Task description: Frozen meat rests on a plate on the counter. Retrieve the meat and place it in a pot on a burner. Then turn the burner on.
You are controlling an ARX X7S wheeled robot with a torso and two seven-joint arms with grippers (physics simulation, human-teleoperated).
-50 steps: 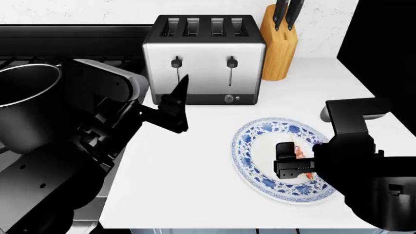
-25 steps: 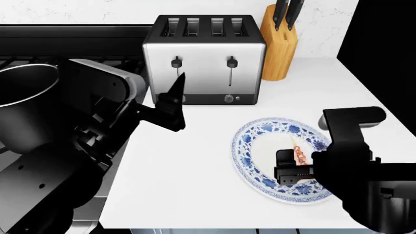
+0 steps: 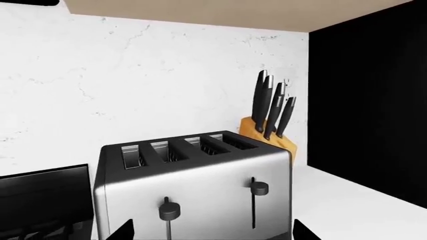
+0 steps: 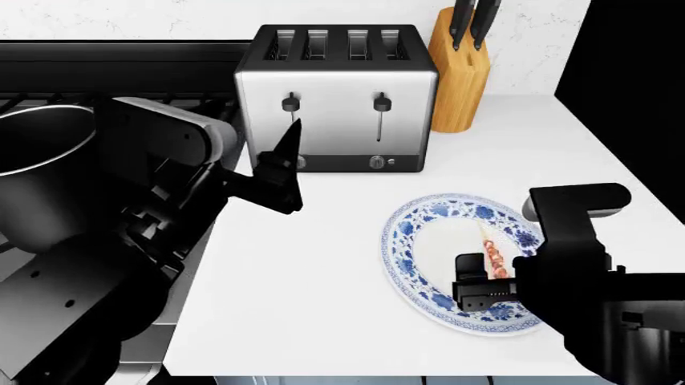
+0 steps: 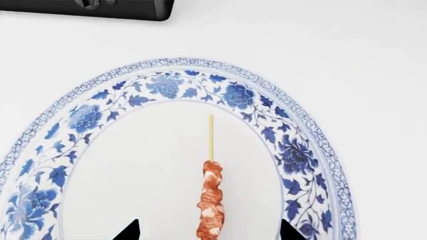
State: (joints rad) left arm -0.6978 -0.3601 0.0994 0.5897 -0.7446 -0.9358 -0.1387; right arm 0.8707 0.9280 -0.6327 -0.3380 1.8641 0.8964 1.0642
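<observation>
One plate [image 4: 412, 241], one skewer of frozen meat [image 5: 211, 206], one pot [image 4: 43, 172], one toaster [image 4: 336, 96], and seemingly four knives [image 3: 270, 105].

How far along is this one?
Nothing is done. The frozen meat lies on the plate. In hand: the right end effector, open, hovers over it. Left: grasping, carrying it to the pot, and lighting the burner.

Matte black robot, 2 arms.
Left arm [image 4: 118, 241]: rounded glossy-black housings, tapered pointed fingers. Right arm [image 4: 599, 297]: blocky black links, grey-topped bracket.
</observation>
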